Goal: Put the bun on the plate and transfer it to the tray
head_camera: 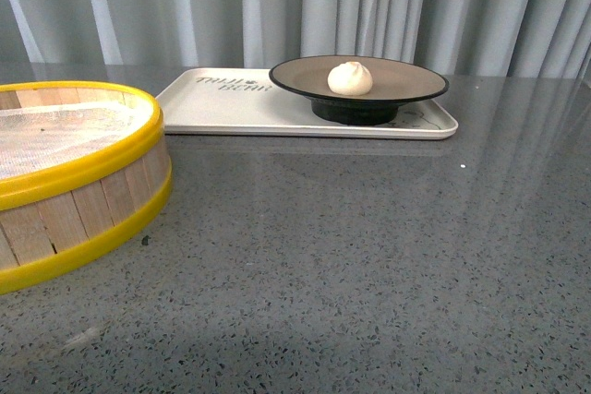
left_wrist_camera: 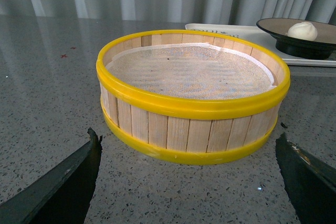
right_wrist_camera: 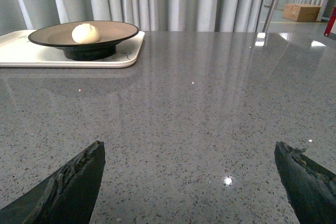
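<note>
1. White bun [head_camera: 350,78] is seen resting on the black-rimmed plate [head_camera: 406,83], set on the cream tray [head_camera: 222,108].
2. Dark lettering on the tray is too blurred to be read.
3. Both the left gripper [left_wrist_camera: 189,182] and right gripper [right_wrist_camera: 189,182] are held spread wide and empty over the grey table [head_camera: 369,256], the left facing a yellow-rimmed steamer basket [left_wrist_camera: 189,124].

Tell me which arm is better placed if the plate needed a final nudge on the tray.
Right, probably. Its open gripper faces the plate across bare table, bun on it, plate on the tray. The left gripper has the steamer basket in its way.
</note>
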You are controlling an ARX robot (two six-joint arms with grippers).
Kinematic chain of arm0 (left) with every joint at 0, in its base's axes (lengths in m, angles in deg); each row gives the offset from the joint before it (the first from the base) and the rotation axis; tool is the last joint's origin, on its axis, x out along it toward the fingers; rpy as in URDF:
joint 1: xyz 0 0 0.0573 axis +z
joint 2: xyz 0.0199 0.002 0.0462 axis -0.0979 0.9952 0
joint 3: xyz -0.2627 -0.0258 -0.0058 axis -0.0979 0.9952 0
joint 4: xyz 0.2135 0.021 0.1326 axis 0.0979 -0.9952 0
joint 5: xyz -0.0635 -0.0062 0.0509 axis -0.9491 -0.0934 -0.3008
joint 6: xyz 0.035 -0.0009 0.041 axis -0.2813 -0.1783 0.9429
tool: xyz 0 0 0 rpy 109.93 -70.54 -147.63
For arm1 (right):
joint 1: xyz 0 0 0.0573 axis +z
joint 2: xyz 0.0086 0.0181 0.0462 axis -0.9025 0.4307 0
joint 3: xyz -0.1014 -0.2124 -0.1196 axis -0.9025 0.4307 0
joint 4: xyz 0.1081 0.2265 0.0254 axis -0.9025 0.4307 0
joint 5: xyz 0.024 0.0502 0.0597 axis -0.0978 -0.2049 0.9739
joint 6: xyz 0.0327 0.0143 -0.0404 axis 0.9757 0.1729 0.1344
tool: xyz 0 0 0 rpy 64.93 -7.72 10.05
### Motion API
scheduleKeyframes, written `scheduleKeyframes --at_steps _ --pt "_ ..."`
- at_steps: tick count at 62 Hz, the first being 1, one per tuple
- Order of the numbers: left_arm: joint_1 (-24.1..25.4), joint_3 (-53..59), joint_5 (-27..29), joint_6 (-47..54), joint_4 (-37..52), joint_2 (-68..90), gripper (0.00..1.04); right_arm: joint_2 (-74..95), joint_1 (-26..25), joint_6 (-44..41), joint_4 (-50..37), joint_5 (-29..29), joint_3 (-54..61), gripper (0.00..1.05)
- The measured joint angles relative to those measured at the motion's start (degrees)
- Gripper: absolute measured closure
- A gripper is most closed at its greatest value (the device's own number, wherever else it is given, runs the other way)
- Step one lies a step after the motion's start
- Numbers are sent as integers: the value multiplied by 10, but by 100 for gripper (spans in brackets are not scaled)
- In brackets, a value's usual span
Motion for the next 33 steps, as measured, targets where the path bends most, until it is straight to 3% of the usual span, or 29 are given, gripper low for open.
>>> scheduleKeyframes --at_steps 33 --pt "0 0 0 0 0 0 7 0 0 0 0 0 0 8"
